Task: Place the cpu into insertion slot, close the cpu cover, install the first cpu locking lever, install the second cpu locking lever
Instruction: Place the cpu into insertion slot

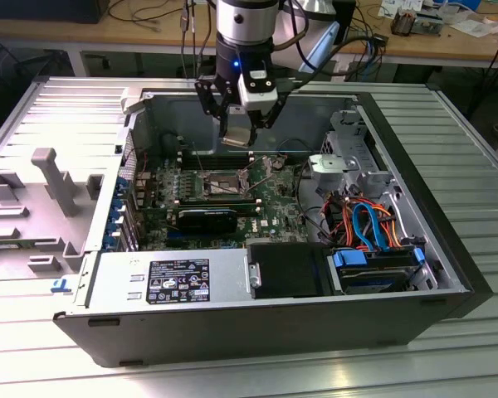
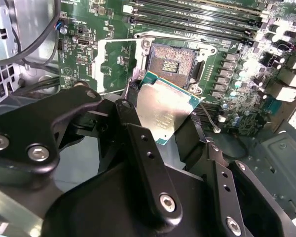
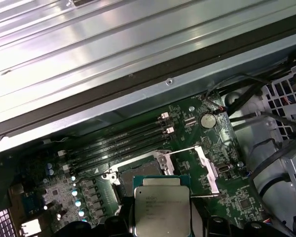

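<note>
Grey sheet metal makes up the open computer case [image 1: 232,332], which lies on its side across most of the exterior view. Inside it, at mid-frame, is the green circuit board [image 1: 274,217].

The gripper [image 1: 236,133] hangs over the board in the upper centre of the exterior view. It is clamped on the cpu [image 2: 160,111], with a black finger [image 2: 130,106] pressed to each of two opposite edges.

The insertion slot [image 2: 175,61] sits below it, its dark recess bare and ringed in silver. Just beside the slot, the cpu cover [image 2: 100,66] is swung back on its hinge, so the slot is open.

The cpu looks light, thin and stiff. Its smooth metal lid is probably slippery, and the contact face underneath is likely fragile. An edge grip like the present one seems the right hold, since it leaves both faces untouched.

Between the fingers, the cpu shows its silver lid to both wrist views. It is clear of the slot, raised above the slot's near side and not seated. I cannot tell whether it is level with the slot.
</note>
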### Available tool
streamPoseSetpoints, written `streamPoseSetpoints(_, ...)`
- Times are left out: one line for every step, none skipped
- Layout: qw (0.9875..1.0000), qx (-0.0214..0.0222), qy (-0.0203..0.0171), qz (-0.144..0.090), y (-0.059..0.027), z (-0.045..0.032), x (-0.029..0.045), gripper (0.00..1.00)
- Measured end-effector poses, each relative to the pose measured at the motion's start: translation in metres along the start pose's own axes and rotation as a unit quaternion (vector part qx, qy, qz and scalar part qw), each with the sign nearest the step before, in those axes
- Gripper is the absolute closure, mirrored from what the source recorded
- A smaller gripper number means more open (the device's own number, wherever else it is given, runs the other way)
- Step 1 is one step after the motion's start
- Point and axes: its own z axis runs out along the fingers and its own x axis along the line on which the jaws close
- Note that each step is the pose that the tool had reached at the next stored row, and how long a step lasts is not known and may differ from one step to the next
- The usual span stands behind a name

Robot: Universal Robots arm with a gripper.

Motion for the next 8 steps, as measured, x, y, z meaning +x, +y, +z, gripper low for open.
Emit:
streamPoseSetpoints(1.0000, 0.0001, -0.0002, 0.004, 0.0000, 0.0001, 0.0000, 0.46)
streamPoseSetpoints(1.0000, 0.0002, -0.0004, 0.007, 0.0000, 0.0002, 0.0000, 0.46)
streamPoseSetpoints(1.0000, 0.0003, -0.0005, 0.009, 0.0000, 0.0002, 0.0000, 0.46)
streamPoseSetpoints(0.9999, 0.0003, -0.0006, 0.011, 0.0000, 0.0003, 0.0000, 0.46)
streamPoseSetpoints(0.9999, 0.0004, -0.0007, 0.013, 0.0000, 0.0003, 0.0000, 0.46)
streamPoseSetpoints(0.9999, 0.0004, -0.0008, 0.016, 0.0000, 0.0004, 0.0000, 0.46)
streamPoseSetpoints(0.9998, 0.0005, -0.0009, 0.018, 0.0000, 0.0004, 0.0000, 0.46)
streamPoseSetpoints(0.9998, 0.0005, -0.0010, 0.020, 0.0000, 0.0005, 0.0000, 0.46)
